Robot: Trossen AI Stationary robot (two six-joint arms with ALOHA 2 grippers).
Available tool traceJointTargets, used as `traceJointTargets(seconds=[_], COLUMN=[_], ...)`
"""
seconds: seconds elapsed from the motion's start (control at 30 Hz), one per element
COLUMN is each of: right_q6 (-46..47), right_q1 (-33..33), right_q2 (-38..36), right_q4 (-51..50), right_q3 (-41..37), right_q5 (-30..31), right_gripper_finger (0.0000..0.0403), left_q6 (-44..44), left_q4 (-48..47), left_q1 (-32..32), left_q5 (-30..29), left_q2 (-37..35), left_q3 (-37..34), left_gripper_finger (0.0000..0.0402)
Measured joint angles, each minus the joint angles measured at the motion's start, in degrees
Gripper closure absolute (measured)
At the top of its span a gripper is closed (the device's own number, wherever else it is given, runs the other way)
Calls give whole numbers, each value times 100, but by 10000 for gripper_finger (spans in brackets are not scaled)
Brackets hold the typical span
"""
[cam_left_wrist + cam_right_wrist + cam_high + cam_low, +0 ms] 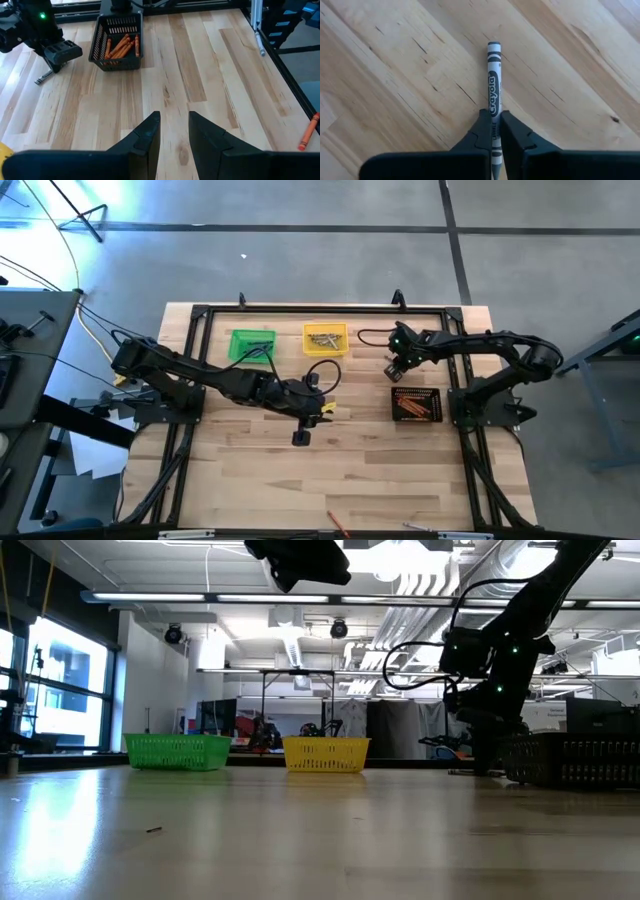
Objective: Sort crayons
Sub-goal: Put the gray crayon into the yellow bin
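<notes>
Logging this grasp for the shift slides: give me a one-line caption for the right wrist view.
Right gripper fingers shut on a grey crayon lying on the wooden table.

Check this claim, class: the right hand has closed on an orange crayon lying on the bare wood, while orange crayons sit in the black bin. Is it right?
One detail is wrong: the crayon in the right hand is grey, not orange, as the right wrist view shows. The rest holds: it lies on bare wood, and orange crayons sit in the black bin.
</notes>
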Motion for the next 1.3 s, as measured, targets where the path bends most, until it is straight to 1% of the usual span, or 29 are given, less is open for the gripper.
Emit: traceJointTargets(seconds=[0.27,0.5,0.63,0.8,0.9,1.03,1.2,1.3], right_q6=[-123,-437,-671,-867,-901,-825,-460,-248], right_q1=[0,1,0,0,0,0,14,81], right_q2=[9,13,6,-174,-502,-1197,-2201,-2734], right_q4=[-106,-437,-994,-1836,-2279,-2542,-2364,-1981], right_q3=[147,612,1013,1571,1802,1905,1705,1451], right_q5=[0,-9,110,227,228,164,-194,-350], right_gripper_finger=[399,401,402,402,402,402,402,402], left_q6=[-11,-29,-111,-159,-216,-210,-166,-164], left_q4=[-5,-182,-217,-372,-467,-531,-639,-635], left_q1=[0,2,4,13,12,18,135,229], left_q5=[0,-1,-51,-362,-610,-896,-984,-996], left_q2=[0,0,0,0,0,0,0,0], left_q3=[0,0,0,0,0,0,0,0], left_gripper_finger=[316,316,316,316,316,316,316,316])
